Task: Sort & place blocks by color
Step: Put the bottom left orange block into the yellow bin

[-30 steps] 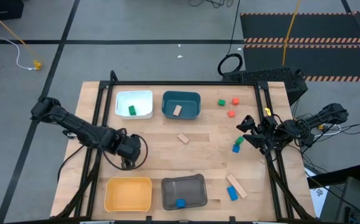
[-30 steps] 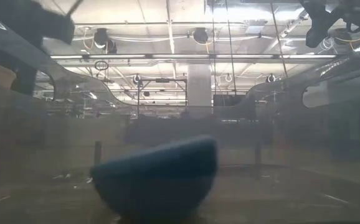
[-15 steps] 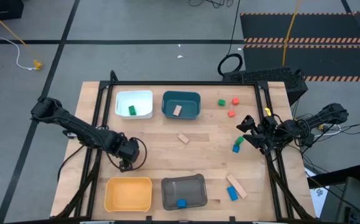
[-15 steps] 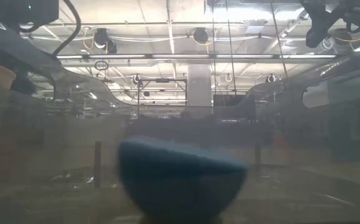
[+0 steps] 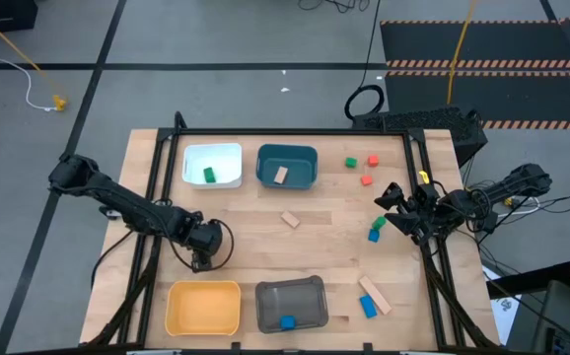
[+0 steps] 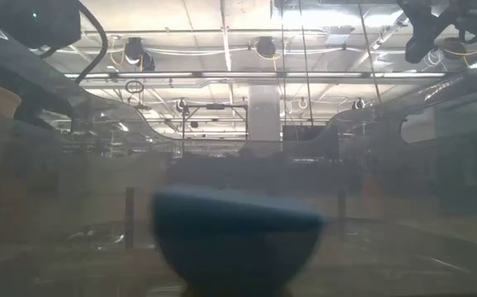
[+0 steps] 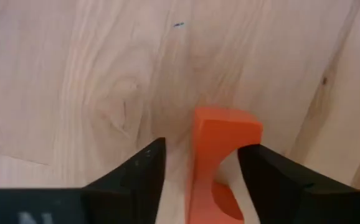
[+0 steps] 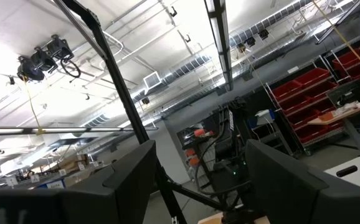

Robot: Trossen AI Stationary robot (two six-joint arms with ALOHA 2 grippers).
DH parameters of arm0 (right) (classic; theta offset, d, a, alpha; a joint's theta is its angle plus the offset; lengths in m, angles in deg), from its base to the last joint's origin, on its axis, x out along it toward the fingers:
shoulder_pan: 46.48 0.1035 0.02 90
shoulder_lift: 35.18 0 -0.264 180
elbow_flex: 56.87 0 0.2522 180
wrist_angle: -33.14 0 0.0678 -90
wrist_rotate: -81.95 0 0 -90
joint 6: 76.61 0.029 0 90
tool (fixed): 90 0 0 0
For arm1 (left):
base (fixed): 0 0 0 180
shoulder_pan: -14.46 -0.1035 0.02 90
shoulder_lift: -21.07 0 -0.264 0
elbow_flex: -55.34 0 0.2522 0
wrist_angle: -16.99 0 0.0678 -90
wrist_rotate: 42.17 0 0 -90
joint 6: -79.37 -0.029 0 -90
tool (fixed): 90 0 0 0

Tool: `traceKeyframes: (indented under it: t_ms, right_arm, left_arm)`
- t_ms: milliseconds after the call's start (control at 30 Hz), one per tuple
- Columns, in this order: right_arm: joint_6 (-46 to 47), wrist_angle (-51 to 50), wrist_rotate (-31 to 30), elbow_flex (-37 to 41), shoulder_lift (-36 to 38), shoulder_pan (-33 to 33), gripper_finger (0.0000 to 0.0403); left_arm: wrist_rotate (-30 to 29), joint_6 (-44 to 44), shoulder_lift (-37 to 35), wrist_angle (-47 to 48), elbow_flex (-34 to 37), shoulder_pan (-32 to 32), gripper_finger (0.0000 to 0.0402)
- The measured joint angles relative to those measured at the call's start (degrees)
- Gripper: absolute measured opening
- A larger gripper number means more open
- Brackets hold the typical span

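The orange block, small, rigid and light with flat faces that suit a pinch across two opposite sides, stands on the bare wood just above the yellow bin, between the fingers of the left gripper, though whether they are clamped on it or only bracketing it I cannot tell. Nothing crowds it; the grey bin with a blue block lies beside the yellow one. The right gripper waits, spread and empty, well apart.
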Motion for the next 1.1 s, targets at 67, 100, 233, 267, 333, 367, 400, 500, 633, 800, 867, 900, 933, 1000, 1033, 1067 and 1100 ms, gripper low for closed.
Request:
traceKeyframes:
  t_ms: [67, 100, 233, 267, 333, 367, 400, 500, 633, 800, 867, 900, 933, 1000, 1033, 1067, 1100]
  right_arm:
    - [0.0, 0.0, 0.0, 0.0, 0.0, 0.0, 0.0242]
    - [0.0, 0.0, 0.0, 0.0, 0.0, 0.0, 0.0242]
    - [0.0, 0.0, 0.0, 0.0, 0.0, 0.0, 0.0242]
    - [0.0, 0.0, 0.0, 0.0, 0.0, 0.0, 0.0242]
    - [0.0, 0.0, 0.0, 0.0, 0.0, 0.0, 0.0242]
    - [0.0, 0.0, 0.0, 0.0, 0.0, 0.0, 0.0242]
    - [0.0, 0.0, 0.0, 0.0, 0.0, 0.0, 0.0242]
    - [0.0, 0.0, 0.0, 0.0, 0.0, 0.0, 0.0242]
    - [0.0, 0.0, 0.0, 0.0, 0.0, 0.0, 0.0242]
    - [0.0, 0.0, 0.0, 0.0, 0.0, 0.0, 0.0242]
    - [0.0, 0.0, 0.0, 0.0, 0.0, 0.0, 0.0242]
    - [0.0, 0.0, 0.0, 0.0, 0.0, 0.0, 0.0242]
    - [0.0, 0.0, 0.0, 0.0, 0.0, 0.0, 0.0242]
    - [0.0, 0.0, 0.0, 0.0, 0.0, 0.0, 0.0242]
    - [0.0, 0.0, 0.0, 0.0, 0.0, 0.0, 0.0242]
    - [0.0, 0.0, 0.0, 0.0, 0.0, 0.0, 0.0242]
    - [0.0, 0.0, 0.0, 0.0, 0.0, 0.0, 0.0242]
  left_arm:
    - [-0.4, -0.2, 0.0, 0.0, 0.0, -0.5, 0.016]
    - [-0.7, -0.5, 0.0, 0.0, 0.0, -0.7, 0.0145]
    - [-1.0, -2.3, 0.0, 0.0, 0.0, -1.7, 0.0091]
    - [-1.0, -2.7, 0.0, 0.0, 0.0, -2.0, 0.0081]
    - [-1.0, -3.4, 0.0, -0.1, 0.0, -2.7, 0.0067]
    - [-1.0, -3.7, 0.0, -0.2, 0.0, -3.1, 0.0063]
    - [-1.0, -4.2, 0.0, -0.3, 0.0, -3.5, 0.0061]
    - [-1.0, -4.7, 0.0, -0.6, 0.0, -4.8, 0.0063]
    - [-0.7, -4.7, 0.0, -1.6, 0.0, -6.2, 0.0064]
    - [1.0, -5.9, 0.0, -2.3, -3.0, -9.1, 0.0063]
    - [1.0, -7.1, 0.0, -2.3, -5.5, -10.2, 0.0063]
    - [0.8, -7.5, 0.0, -2.2, -6.8, -10.5, 0.0063]
    - [0.2, -7.7, 0.0, -2.2, -8.1, -10.7, 0.0063]
    - [-1.4, -7.6, 0.0, -1.8, -10.4, -10.8, 0.0063]
    - [-1.8, -7.7, 0.0, -1.2, -11.3, -10.8, 0.0063]
    - [-2.1, -7.6, 0.0, -0.8, -12.3, -10.5, 0.0063]
    - [-2.1, -7.6, 0.0, -0.5, -13.4, -10.1, 0.0063]
